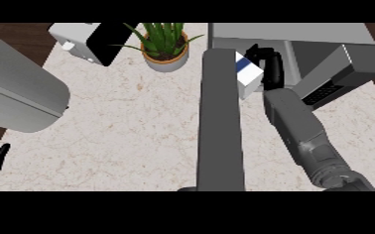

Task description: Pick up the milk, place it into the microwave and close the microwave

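My right hand (268,64) is up by the microwave (322,54), fingers curled round the milk (248,74), thumb side hidden behind the carton. The milk is a white carton with a blue band, held tipped well over, long axis slanting across the view, sitting just to the inner side of the hand and partly hidden by a grey forearm (220,124) that runs straight up the middle of the view. I judge the carton is off the counter (132,124), though I can't confirm that from this angle.

What matters for the next move: the microwave opening lies just beyond and to the outer side of my right hand, close by. The door (341,77) hangs open, swung out on the outer side of the hand, dark inner face showing. So the carton has to travel forward and a bit outward, past the front lip. The door is near my right forearm, so the closing push looks like a right-hand job too.

The left hand I can't make out. The grey forearm in the middle ends right beside the carton with no fingers showing, so I can't tell its state. It could get in the way of the carton.

Far off on the inner side of the hand: a potted plant (165,49), not in the path.

Step in hand: carrying, not yet placed.
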